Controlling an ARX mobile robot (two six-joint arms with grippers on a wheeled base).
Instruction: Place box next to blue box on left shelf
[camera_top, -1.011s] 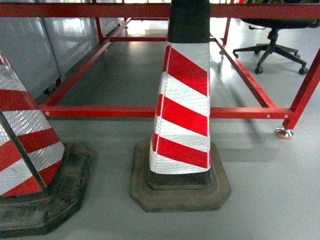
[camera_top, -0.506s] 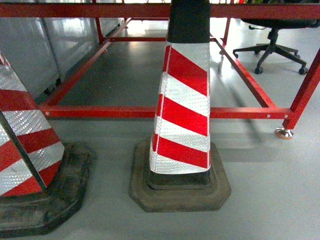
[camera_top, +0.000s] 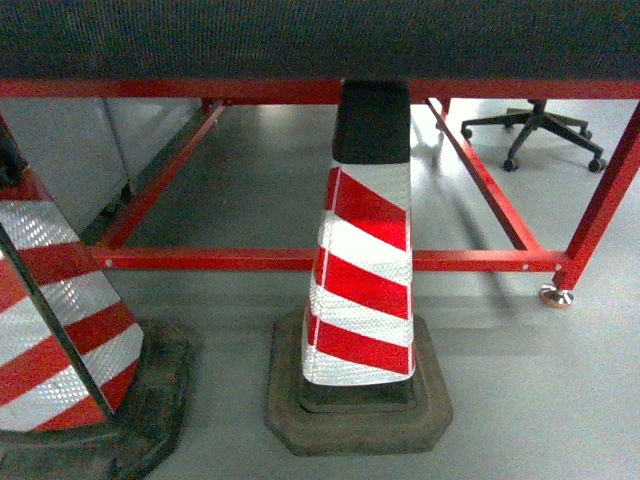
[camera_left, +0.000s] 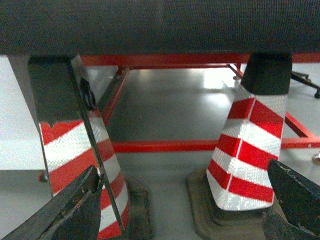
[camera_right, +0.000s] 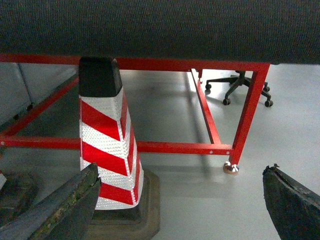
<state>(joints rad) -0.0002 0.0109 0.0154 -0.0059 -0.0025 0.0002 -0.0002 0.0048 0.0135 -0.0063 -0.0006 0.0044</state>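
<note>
From the head camera I look down on a red-and-white striped cone (camera_top: 365, 270) with a black cap, standing on a chunky rubber base (camera_top: 358, 408) on smooth grey floor; a second cone (camera_top: 55, 330) sits near left. Behind them runs a red steel frame (camera_top: 300, 258) under a dark textured slab (camera_top: 320, 38), an office chair (camera_top: 535, 125) far right. Only my left wrist camera shows the left gripper (camera_left: 185, 205), its worn black fingers spread wide apart; only the right wrist view shows the right gripper (camera_right: 182, 200), likewise apart; the frame's round foot (camera_right: 230, 168) shows there too. I see neither the box nor the left shelf in any view
</note>
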